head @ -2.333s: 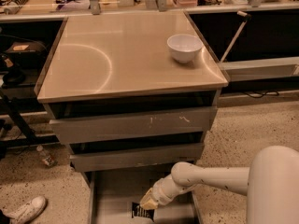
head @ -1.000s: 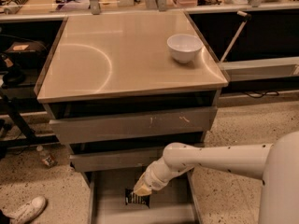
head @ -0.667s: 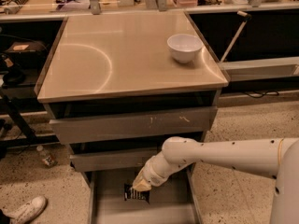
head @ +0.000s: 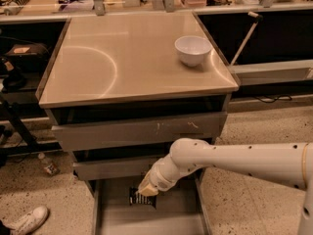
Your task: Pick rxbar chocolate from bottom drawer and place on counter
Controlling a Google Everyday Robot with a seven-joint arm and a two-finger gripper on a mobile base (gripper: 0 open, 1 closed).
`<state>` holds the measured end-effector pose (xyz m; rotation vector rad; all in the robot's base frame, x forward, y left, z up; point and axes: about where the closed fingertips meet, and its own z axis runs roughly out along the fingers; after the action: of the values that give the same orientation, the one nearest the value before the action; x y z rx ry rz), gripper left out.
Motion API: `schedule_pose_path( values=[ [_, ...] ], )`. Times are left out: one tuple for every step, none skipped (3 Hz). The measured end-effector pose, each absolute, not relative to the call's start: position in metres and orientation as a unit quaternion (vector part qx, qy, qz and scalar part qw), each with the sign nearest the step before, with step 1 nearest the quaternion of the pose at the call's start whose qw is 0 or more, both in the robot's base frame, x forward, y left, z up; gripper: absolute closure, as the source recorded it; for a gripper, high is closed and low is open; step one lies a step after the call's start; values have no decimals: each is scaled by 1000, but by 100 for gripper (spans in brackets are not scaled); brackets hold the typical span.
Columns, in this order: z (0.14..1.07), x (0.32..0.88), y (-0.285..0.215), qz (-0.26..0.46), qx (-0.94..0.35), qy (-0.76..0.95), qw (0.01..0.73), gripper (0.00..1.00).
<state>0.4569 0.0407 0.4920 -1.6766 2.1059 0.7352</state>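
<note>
rxbar chocolate (head: 141, 199): black, held over open bottom drawer (head: 166, 217) | gripper (head: 147, 190): closed on its top edge

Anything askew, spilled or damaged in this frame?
Nothing spilled or damaged. The gripper holds the small black snack wrapper over the open grey metal drawer; a small bottle lies stray on the floor, left.

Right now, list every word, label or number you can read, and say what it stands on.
Snack bar over the bottom drawer: pale lettering, too blurred to read.
Bowl, counter, drawer fronts: no text.
Clutter on the back bench: too small to read.
Pincer, holding the snack bar: no text.
</note>
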Motion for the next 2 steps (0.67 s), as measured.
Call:
schedule_pose_path(
  values=[
    [540, 459, 40, 238, -598, 741, 191, 100],
    [582, 460, 38, 213, -605, 741, 201, 100]
  ],
)
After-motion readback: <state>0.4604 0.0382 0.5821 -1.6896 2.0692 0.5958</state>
